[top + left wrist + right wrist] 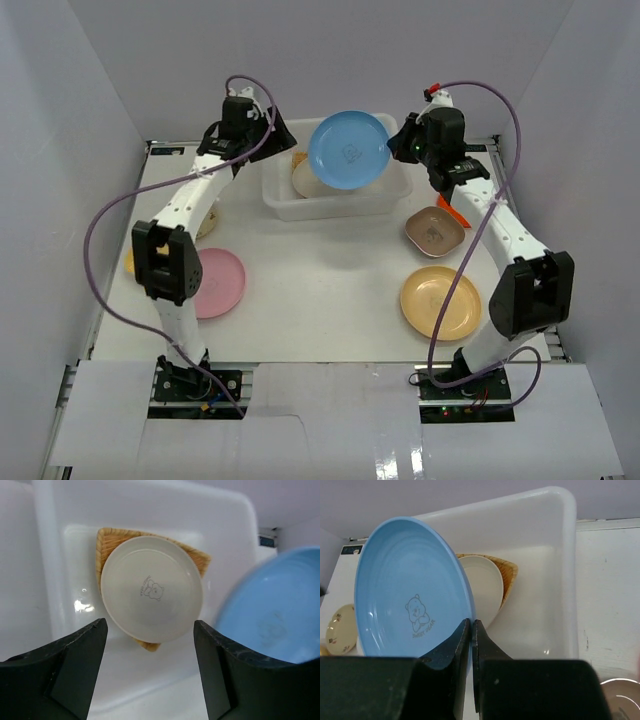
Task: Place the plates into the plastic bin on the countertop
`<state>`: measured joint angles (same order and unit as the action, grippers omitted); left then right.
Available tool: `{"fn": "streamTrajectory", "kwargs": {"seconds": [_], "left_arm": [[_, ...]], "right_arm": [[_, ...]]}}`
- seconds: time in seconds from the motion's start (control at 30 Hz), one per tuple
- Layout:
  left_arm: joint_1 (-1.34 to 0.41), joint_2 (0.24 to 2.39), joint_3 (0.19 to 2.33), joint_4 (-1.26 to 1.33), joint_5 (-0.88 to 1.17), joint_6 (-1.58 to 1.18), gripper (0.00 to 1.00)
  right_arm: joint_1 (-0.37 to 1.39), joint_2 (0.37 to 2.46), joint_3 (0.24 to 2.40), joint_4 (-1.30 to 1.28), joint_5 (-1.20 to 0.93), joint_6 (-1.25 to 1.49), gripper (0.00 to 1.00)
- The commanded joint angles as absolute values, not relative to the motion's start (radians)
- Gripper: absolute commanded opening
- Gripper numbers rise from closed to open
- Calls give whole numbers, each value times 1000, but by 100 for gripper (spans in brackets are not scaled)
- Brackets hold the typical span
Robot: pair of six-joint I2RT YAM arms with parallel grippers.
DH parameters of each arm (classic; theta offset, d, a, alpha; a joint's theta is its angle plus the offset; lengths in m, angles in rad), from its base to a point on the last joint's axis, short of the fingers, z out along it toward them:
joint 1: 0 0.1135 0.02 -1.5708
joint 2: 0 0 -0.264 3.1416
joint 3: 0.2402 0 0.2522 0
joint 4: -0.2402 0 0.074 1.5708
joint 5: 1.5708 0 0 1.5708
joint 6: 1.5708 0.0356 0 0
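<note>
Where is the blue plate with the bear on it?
In the top view, the blue plate hangs tilted over the plastic bin at the far middle of the countertop, its rim pinched by the right end effector.

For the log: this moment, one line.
right hand shut on blue plate over plastic bin; left hand open; cream plate on wicker tray

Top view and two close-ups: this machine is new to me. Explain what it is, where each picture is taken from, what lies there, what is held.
Two robot arms are bolted to a white table; the top view looks down on both. Each close-up is from a wrist camera. The left gripper hangs open above the plastic bin, where a cream plate lies on a wicker tray. The right gripper pinches a blue plate by its rim, tilted over the bin. A pink plate, a peach plate and a brown plate lie on the table.
</note>
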<state>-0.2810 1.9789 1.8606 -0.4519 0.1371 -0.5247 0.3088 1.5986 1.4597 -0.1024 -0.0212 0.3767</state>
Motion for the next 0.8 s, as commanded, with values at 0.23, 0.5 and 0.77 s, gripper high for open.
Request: {"fn": "streamTrajectory", "kwargs": {"seconds": [0.23, 0.5, 0.77], "left_arm": [[-232, 1281, 1229, -389, 16, -574, 73], [-232, 1026, 876, -679, -54, -630, 68], [-236, 1003, 741, -716, -17, -643, 67]], "right_arm": [[328, 1890, 1739, -110, -40, 379, 8], [348, 2016, 1789, -121, -28, 385, 8], [359, 2111, 1836, -153, -23, 390, 15]]}}
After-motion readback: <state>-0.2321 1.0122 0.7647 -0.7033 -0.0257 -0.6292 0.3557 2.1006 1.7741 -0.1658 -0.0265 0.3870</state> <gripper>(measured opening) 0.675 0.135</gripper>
